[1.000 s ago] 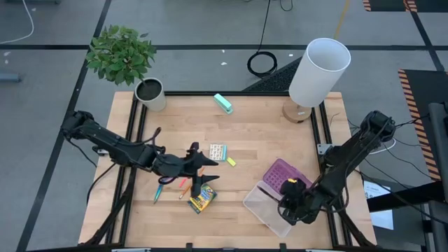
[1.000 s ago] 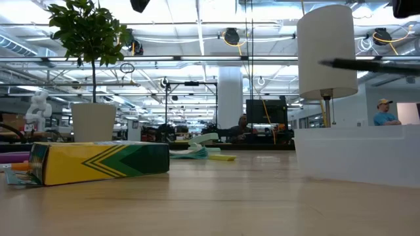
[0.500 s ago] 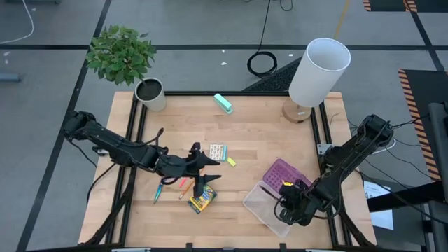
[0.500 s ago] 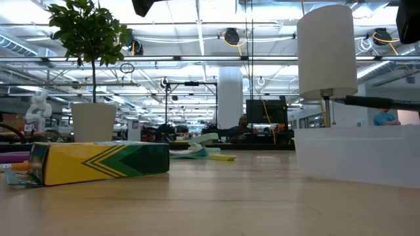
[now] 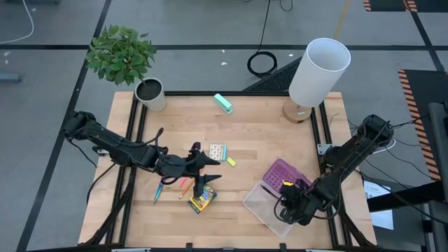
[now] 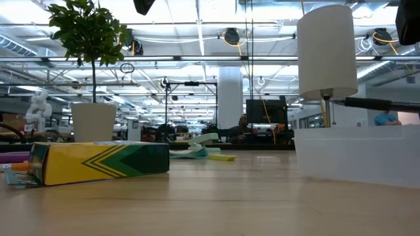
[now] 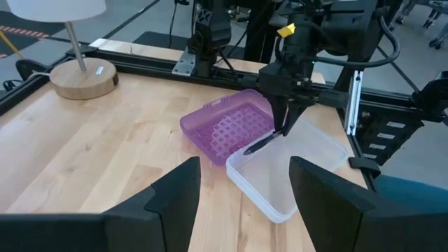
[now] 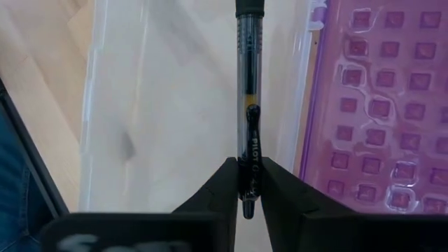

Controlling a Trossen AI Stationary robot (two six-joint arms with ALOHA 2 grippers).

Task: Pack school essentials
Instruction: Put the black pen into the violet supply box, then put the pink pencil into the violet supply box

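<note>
Fingers of my right gripper point(image 8: 249, 183) are pressed onto a black pen point(image 8: 249, 91), pinching it near its clip end, where the word PILOT is printed on the barrel. That pen hangs over the clear plastic box point(image 8: 175, 105), held nearly level above the box's rim. Just beside the box lies its purple lid point(image 8: 378, 112), patterned with raised squares. My right arm folds in from the table's right edge, elbow raised, wrist bent down over the box near the front right corner of the table point(image 5: 266, 140).

My left gripper point(image 7: 241, 189) stands with its two fingers spread and nothing between them. In the high view it point(image 5: 203, 183) hangs above the green-yellow crayon box point(image 5: 201, 200), with the left arm stretched high across the table from the left edge.

Around that gripper the school essentials lie on the wood: an orange pencil point(image 5: 183, 191) and a red pen point(image 5: 183, 182) just left of the crayon box, a teal pen point(image 5: 158, 192) further left, the small multicoloured card point(image 5: 218, 151) and the tiny yellow eraser point(image 5: 230, 162) toward the middle. A teal block point(image 5: 222, 103) sits well apart near the back edge, between a potted plant point(image 5: 120, 53) and a white lamp point(image 5: 318, 70). The scissors are not clear to me.
</note>
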